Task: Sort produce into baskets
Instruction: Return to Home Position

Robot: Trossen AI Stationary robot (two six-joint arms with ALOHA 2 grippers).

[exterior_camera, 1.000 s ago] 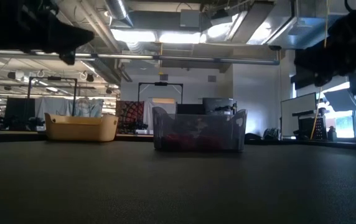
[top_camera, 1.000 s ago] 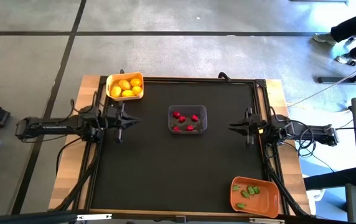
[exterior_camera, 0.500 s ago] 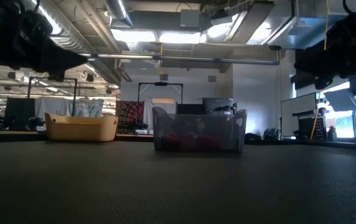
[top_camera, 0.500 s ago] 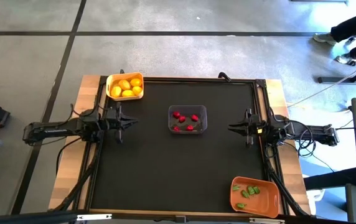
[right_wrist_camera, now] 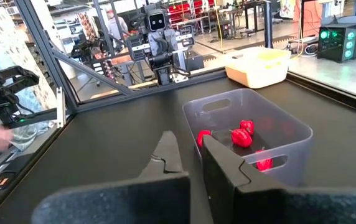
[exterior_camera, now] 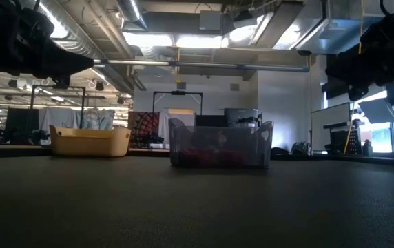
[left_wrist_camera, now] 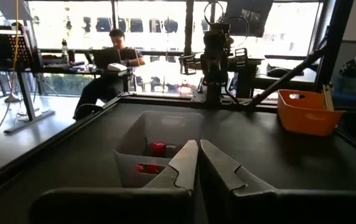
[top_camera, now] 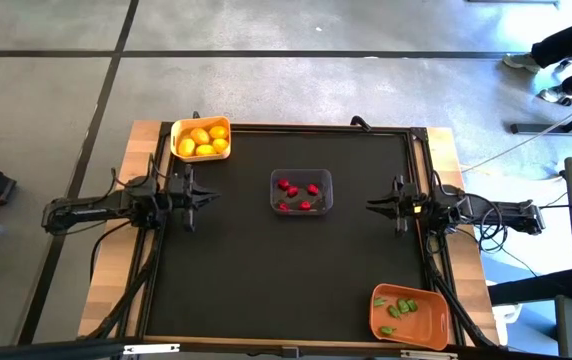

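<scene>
Black-topped table (top_camera: 266, 270) with wooden edges, 3 baskets on it – yellow basket (top_camera: 178, 128) at a far corner, clear basket (top_camera: 301, 176) mid-table, orange basket (top_camera: 424, 328) at a near corner.

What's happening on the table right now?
Nothing is being handled. Sorting looks finished: the yellow fruits sit in the yellow basket, the red pieces in the clear basket, the green pieces in the orange basket. The left end effector hangs at the left edge of the mat and the right end effector at its right edge, the left one shut, the right one slightly open, both empty.
</scene>
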